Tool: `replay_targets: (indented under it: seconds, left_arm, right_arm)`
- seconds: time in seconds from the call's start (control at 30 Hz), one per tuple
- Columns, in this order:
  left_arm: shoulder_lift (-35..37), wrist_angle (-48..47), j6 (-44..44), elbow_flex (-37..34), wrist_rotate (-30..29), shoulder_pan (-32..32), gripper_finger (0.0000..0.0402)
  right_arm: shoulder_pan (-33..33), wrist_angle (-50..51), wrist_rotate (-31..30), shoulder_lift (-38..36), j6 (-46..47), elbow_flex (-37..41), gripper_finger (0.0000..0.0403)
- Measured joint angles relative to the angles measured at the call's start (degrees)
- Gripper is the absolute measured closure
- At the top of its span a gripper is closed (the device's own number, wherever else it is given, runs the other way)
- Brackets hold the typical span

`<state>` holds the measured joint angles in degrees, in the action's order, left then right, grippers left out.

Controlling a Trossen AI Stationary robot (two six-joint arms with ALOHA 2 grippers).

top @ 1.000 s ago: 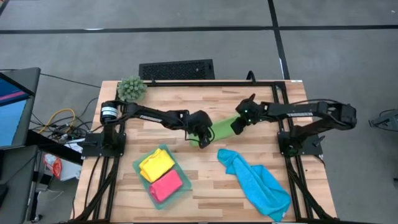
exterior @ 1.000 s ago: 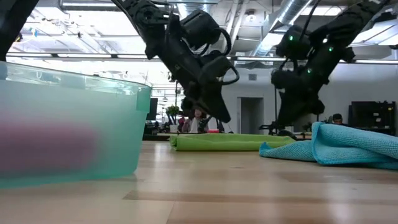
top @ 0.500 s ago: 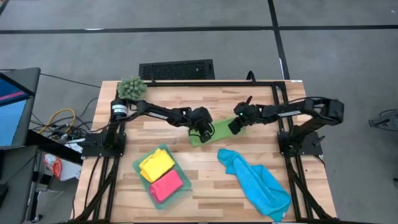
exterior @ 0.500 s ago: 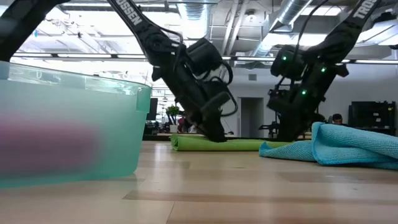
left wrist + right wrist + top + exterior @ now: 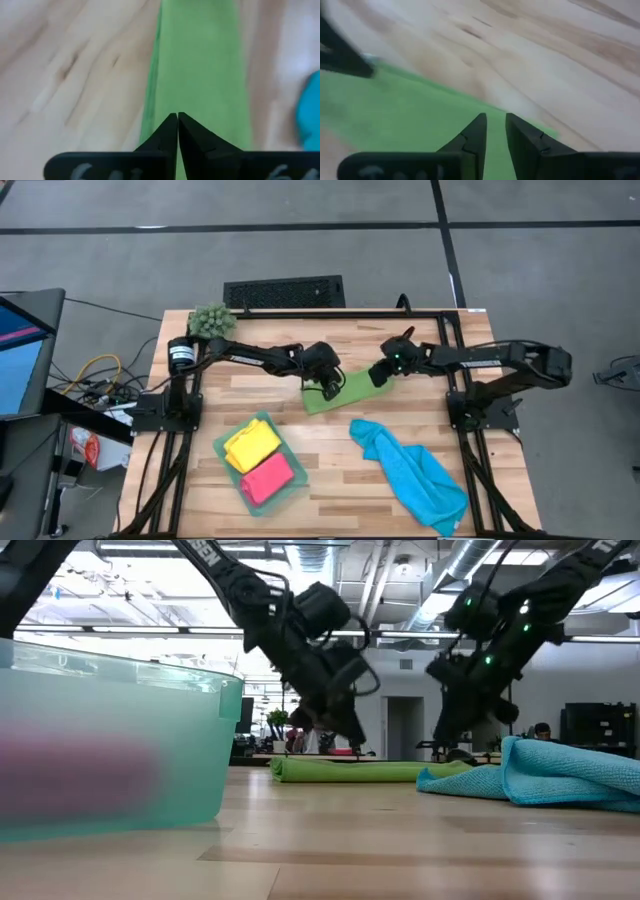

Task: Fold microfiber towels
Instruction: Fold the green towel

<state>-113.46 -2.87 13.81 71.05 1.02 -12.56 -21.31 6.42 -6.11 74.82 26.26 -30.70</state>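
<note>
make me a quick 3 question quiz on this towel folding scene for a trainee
1. True or false: the left end effector is shut above the green towel.
2. Which towels lie in the teal tray?
A. blue and green
B. yellow and pink
C. pink and blue
3. Fill in: the unfolded towel lying crumpled on the table near the right arm's side is ____.

Key
1. True; its fingers meet, with nothing between them.
2. B; the yellow towel and pink towel.
3. Blue; the blue towel, still not folded. The right end effector sits over the green towel's other end.
</note>
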Motion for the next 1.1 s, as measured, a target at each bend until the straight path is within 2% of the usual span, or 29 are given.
replay_targets:
  seconds: [0.1, 0.27, 0.53, 0.8, 0.93, 1.1]
  left_arm:
    - [1.3, 2.9, -0.4, 0.0, 0.9, 0.2, 0.0396]
    - [-0.2, 9.7, -2.6, 0.1, 8.7, 0.3, 0.0398]
    - [-5.9, 10.2, -2.3, 0.1, 8.5, -0.4, 0.0401]
    - [-7.6, 9.1, -0.8, 0.0, 7.0, -1.0, 0.0401]
    - [-7.4, 8.1, -2.1, 0.0, 7.0, -1.2, 0.0401]
    - [-5.7, 4.7, -2.8, 0.0, 9.8, -2.3, 0.0401]
  right_arm:
    - [3.0, -0.6, 0.2, -2.2, 0.6, 0.0, 0.0305]
    - [10.0, -3.1, 0.1, -1.0, 0.3, -0.1, 0.0305]
    - [17.0, -7.9, -1.3, 8.5, 0.8, 0.0, 0.0305]
    - [17.5, -16.2, -1.7, 18.9, 8.0, -0.5, 0.0305]
    - [18.7, -16.2, -1.4, 18.4, 9.3, -0.4, 0.0305]
    - [19.0, -8.5, -0.6, 12.4, 10.4, 0.0, 0.0305]
